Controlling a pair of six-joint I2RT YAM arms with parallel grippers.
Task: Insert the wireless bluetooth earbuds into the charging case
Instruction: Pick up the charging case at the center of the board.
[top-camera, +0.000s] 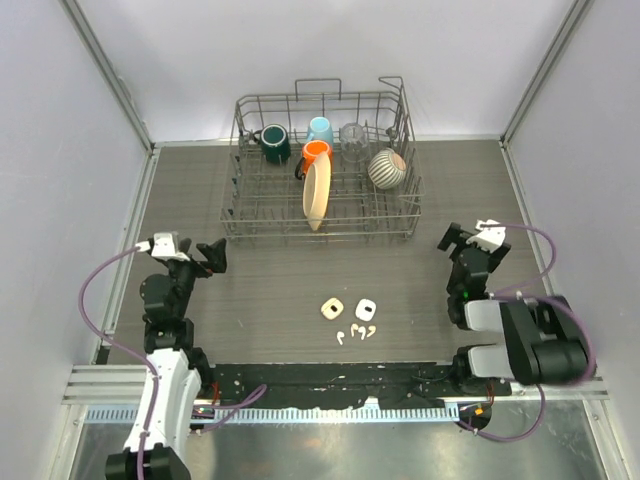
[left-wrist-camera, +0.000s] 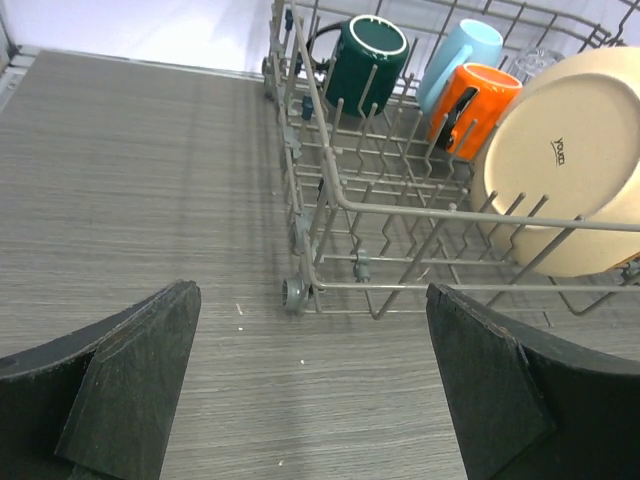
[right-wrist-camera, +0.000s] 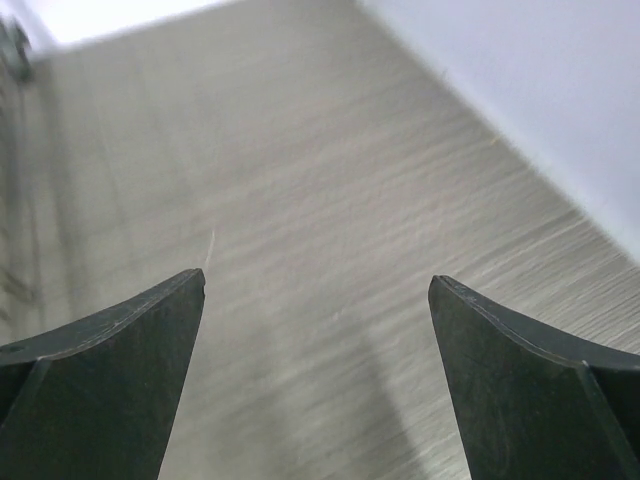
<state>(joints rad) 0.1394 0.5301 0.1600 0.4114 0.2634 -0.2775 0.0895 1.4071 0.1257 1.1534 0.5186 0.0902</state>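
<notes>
Two little rounded-square charging cases lie on the table's near middle in the top view, a cream one and a white one. Just in front of them lie four tiny white earbuds, loose on the wood. My left gripper hovers open at the left, well away from them and facing the rack's corner. At the right, also apart from them, my right gripper stands open over bare table. Neither wrist view shows the cases or the earbuds.
A wire dish rack stands at the back middle. It holds a green mug, a blue mug, an orange mug, a cream plate, a glass and a striped bowl. White walls enclose the table.
</notes>
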